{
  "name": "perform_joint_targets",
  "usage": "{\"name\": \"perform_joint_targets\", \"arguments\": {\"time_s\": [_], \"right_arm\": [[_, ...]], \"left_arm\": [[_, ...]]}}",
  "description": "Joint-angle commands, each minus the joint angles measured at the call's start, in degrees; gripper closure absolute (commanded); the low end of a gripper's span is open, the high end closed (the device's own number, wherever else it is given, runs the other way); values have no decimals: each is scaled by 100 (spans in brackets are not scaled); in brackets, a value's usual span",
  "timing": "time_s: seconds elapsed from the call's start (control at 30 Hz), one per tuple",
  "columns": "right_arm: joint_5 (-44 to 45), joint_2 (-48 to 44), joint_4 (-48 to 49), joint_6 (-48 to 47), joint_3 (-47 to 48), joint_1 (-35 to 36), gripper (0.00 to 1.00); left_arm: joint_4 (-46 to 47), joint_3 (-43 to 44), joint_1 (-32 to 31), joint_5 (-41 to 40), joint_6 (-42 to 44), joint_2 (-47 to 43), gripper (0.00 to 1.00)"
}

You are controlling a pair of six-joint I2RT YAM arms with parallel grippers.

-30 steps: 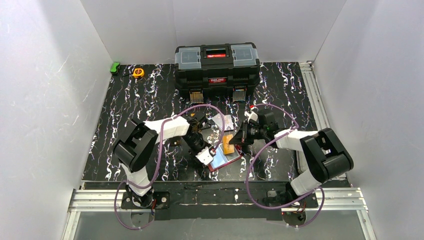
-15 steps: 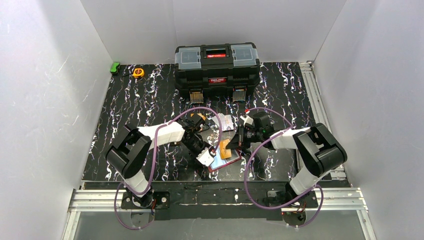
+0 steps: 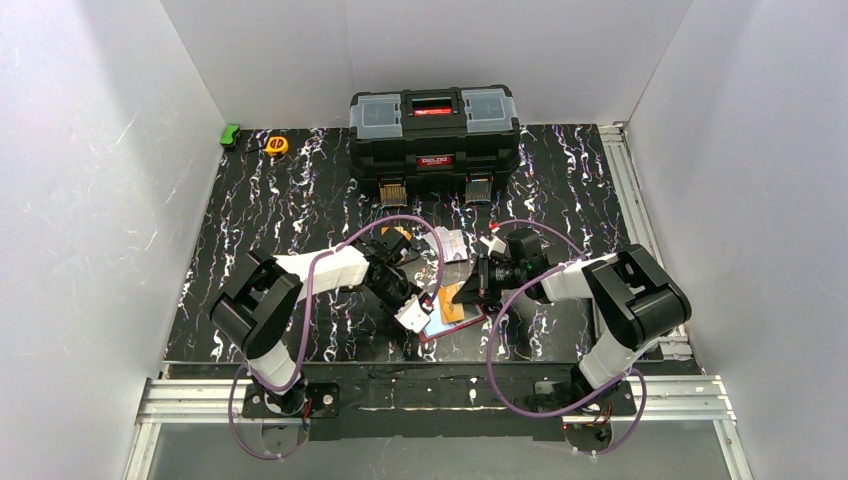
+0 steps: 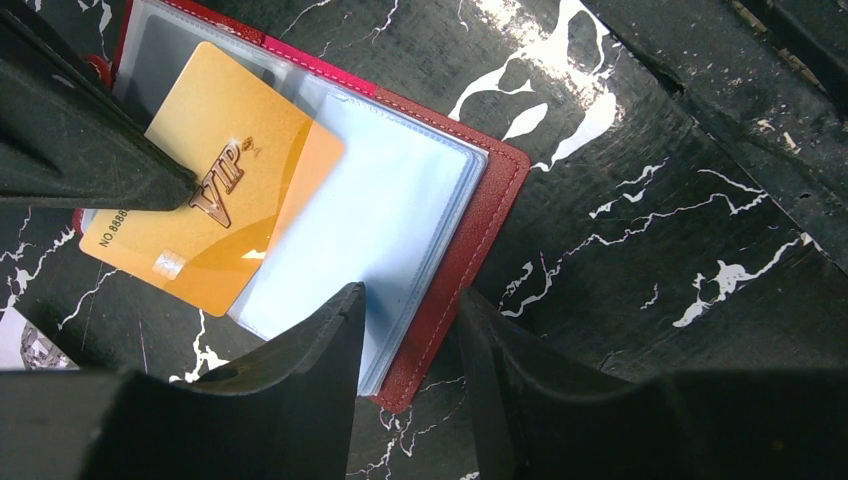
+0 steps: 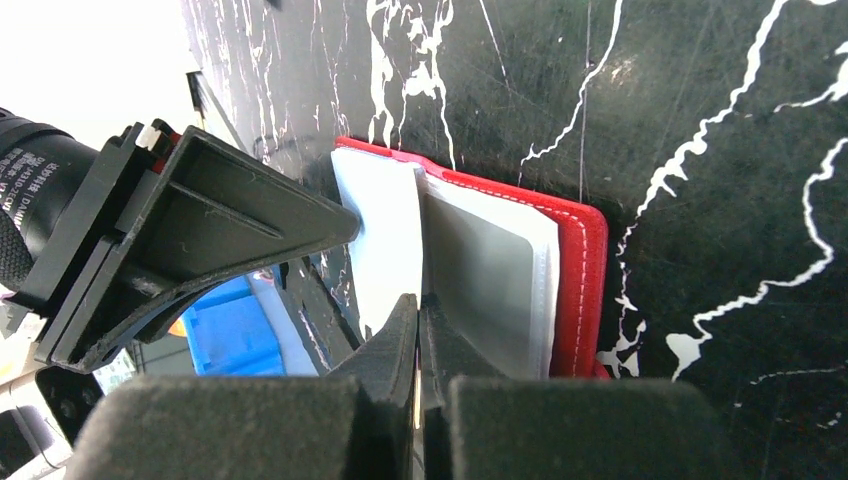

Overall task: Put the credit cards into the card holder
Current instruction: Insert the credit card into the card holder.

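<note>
Credit card [image 4: 215,190], the orange one marked VIP, is clamped flat between the closed jaws of the right gripper [image 5: 418,330]. It is held by its outer end, probably so the free end can lead. That leading corner is already under the film of a clear pocket [image 4: 370,210], and the rest of the card hangs out at a slant. The slant suggests it needs squaring before it will seat.

The card holder [image 4: 470,250] lies open on the table [image 4: 640,230], pockets up. The left gripper [image 4: 410,310] stands over its near edge with jaws partly apart and nothing pinched between them. One finger rests on the pocket leaf and the other sits by the red border, seemingly to pin the holder so the push does not slide it.
</note>
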Motion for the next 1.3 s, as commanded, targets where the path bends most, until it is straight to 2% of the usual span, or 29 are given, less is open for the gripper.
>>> {"name": "perform_joint_targets", "arguments": {"time_s": [0.0,0.43,1.27], "right_arm": [[-73,77,39,-216,-91,27,99],[-369,381,-910,-1030,384,-19,99],[-290,313,-1814,-1484,759,-17,99]], "left_arm": [[14,-242,-33,-500,18,56,62],[21,-280,-33,-491,36,24,64],[271,-463,-39,-471,30,-87,65]]}}
